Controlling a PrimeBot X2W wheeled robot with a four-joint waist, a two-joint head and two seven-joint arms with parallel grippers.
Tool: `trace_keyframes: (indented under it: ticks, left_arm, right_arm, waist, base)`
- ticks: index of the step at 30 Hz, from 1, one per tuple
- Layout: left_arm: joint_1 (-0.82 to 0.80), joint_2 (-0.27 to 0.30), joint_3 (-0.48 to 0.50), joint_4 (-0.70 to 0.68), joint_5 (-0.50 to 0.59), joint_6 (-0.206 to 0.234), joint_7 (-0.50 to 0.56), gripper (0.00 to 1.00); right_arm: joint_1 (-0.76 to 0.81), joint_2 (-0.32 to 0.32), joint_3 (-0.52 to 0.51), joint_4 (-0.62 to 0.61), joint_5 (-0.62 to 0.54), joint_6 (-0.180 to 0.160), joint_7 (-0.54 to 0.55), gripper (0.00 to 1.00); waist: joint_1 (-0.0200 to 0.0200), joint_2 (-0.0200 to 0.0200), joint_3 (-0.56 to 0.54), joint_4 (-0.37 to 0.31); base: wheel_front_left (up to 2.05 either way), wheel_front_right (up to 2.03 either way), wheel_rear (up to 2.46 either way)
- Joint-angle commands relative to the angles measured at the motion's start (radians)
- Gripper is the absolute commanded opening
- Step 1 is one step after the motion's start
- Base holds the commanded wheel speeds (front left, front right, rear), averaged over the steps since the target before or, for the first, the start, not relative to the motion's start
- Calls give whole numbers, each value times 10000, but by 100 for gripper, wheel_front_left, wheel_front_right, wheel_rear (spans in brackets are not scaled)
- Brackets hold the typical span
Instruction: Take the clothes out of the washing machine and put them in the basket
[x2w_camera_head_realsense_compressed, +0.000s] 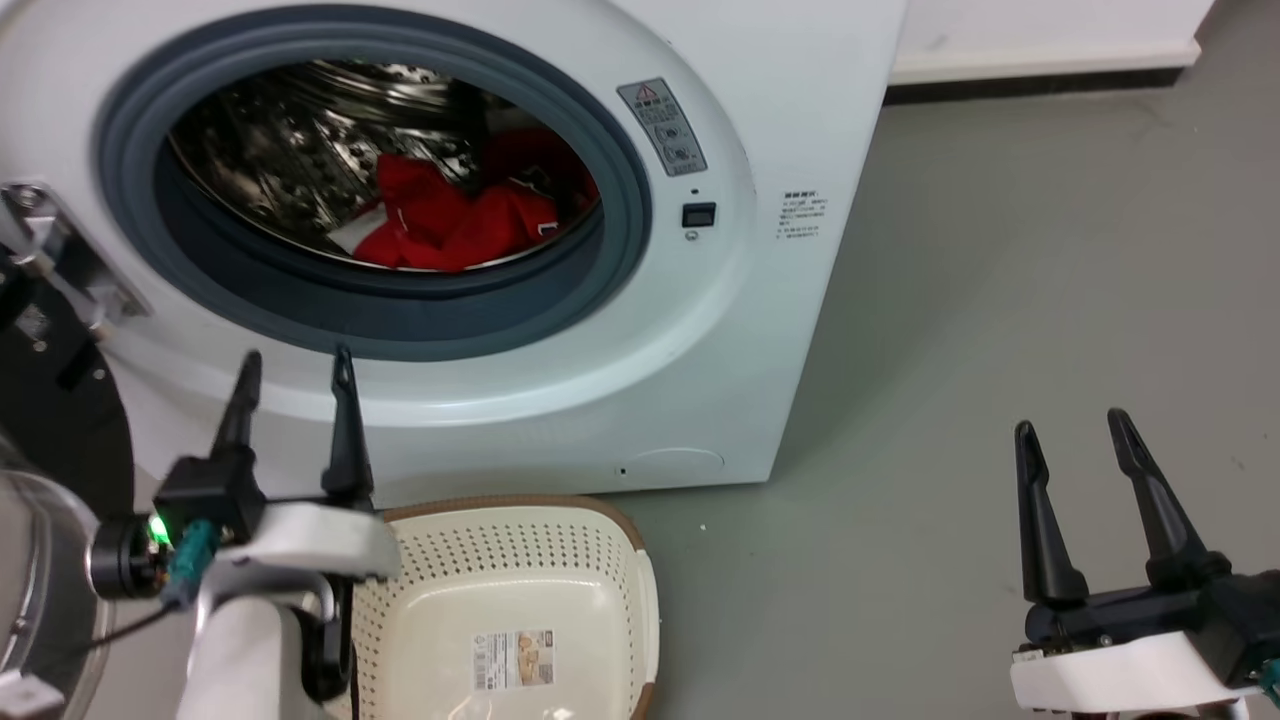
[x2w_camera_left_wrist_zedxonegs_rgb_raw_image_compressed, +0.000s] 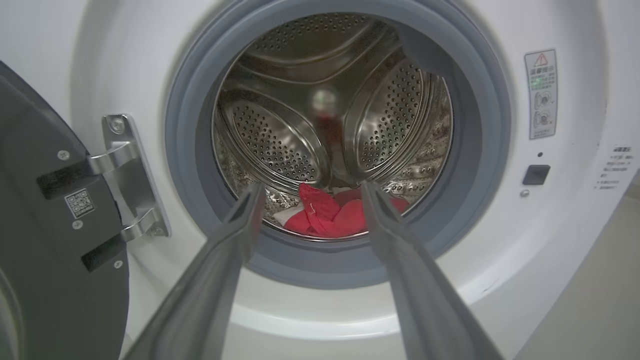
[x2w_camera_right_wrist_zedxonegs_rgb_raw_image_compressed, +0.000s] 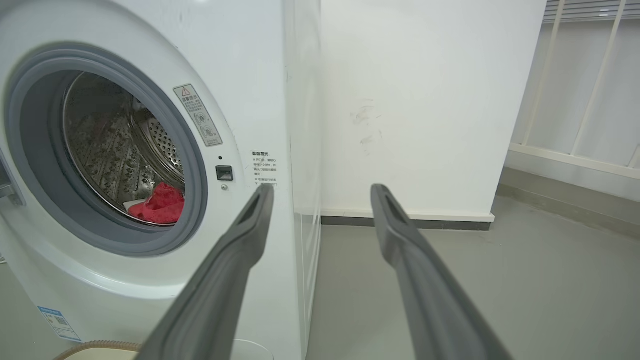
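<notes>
1. The clothes (x2w_camera_head_realsense_compressed: 450, 225) are a crumpled red bundle with a patch of white. They lie at the bottom of the perforated steel drum (x2w_camera_left_wrist_zedxonegs_rgb_raw_image_compressed: 320, 100), towards the front and just behind the lower lip of the grey seal (x2w_camera_head_realsense_compressed: 400, 310).
2. The washing machine (x2w_camera_head_realsense_compressed: 780, 120) stands on the grey floor (x2w_camera_head_realsense_compressed: 1000, 300). Its door (x2w_camera_left_wrist_zedxonegs_rgb_raw_image_compressed: 40, 250) is swung open to the robot's left on a metal hinge (x2w_camera_left_wrist_zedxonegs_rgb_raw_image_compressed: 127, 175), so the round opening is fully exposed.
3. A warning sticker (x2w_camera_head_realsense_compressed: 662, 125) and a small black square latch (x2w_camera_head_realsense_compressed: 698, 214) sit on the front panel to the right of the opening.
4. The basket (x2w_camera_head_realsense_compressed: 500, 555) rests on the floor directly in front of the machine, below the opening. The paper label (x2w_camera_head_realsense_compressed: 513, 658) on its bottom is visible. The left forearm overlaps the basket's left side.
5. The left gripper (x2w_camera_head_realsense_compressed: 297, 356) has its two fingers spread wide apart and holds nothing. In the head view its tips show against the white panel just beneath the seal. In the left wrist view the fingers point at the opening, and the clothes show between them, untouched.
6. The right gripper (x2w_camera_head_realsense_compressed: 1070, 422) also has its fingers spread and holds nothing. It hangs over bare floor to the right of the machine, well apart from clothes and basket. It faces the machine's right front corner and a white wall (x2w_camera_right_wrist_zedxonegs_rgb_raw_image_compressed: 425, 100).
</notes>
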Motion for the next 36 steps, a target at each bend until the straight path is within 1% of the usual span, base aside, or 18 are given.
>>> trace_keyframes:
  ticks: [1,5,11,15,17,21,23,27,28,32,36]
  left_arm:
    - [-553,94,135,239,42,-62,-24,100]
    - [-1811,419,268,1100,118,-242,-24,100]
    - [-3835,1131,194,2601,275,-477,-24,100]
    - [-5176,1542,-55,4004,432,-588,-23,100]
    - [-5978,1903,-127,4688,475,-627,207,100]
    - [-7356,2271,-474,5817,504,-758,1153,100]
    - [-8058,2604,-711,6253,517,-792,1822,100]
    - [-9288,3072,-1493,6949,459,-846,3188,100]
    - [-9288,3072,-1493,6949,459,-846,3188,100]
    - [-10229,3560,-2702,7441,-146,-847,4623,100]
    - [-11005,4042,-3721,7582,-1039,-850,5992,100]
  right_arm:
    - [-245,-12,39,-62,-14,-7,-25,100]
    - [-588,-11,51,-135,38,-7,-25,100]
    - [-1208,-9,-41,-227,218,-7,-25,100]
    - [-1481,-8,-41,-257,373,-7,-25,100]
    - [-1626,-5,-30,-290,474,-7,-25,100]
    - [-1931,-6,-74,-342,625,-7,-25,100]
    - [-2105,-5,-87,-396,698,-7,-25,100]
    - [-2428,-6,-189,-499,906,-7,-25,100]
    - [-2428,-6,-189,-499,906,-7,-25,100]
    - [-2650,-6,-205,-538,1073,-7,-25,100]
    - [-2841,-5,-162,-613,1210,-7,-25,100]
  waist:
    - [0,-1,449,-280]
    - [0,-1,1062,-555]
    - [0,-1,2063,-1012]
    - [0,-1,2585,-1255]
    - [0,-1,2905,-1378]
    - [0,-1,3489,-1563]
    - [0,-1,3796,-1670]
    - [0,-1,4383,-1835]
    - [0,-1,4383,-1835]
    - [0,-1,4827,-1986]
    - [0,-1,5258,-2138]
  base:
    - [0,0,0]
    - [0,0,0]
    - [0,0,0]
    - [0,0,0]
    - [0,0,0]
    - [0,0,0]
    - [0,0,0]
    - [0,0,0]
    - [0,0,0]
    - [0,0,0]
    - [0,0,0]
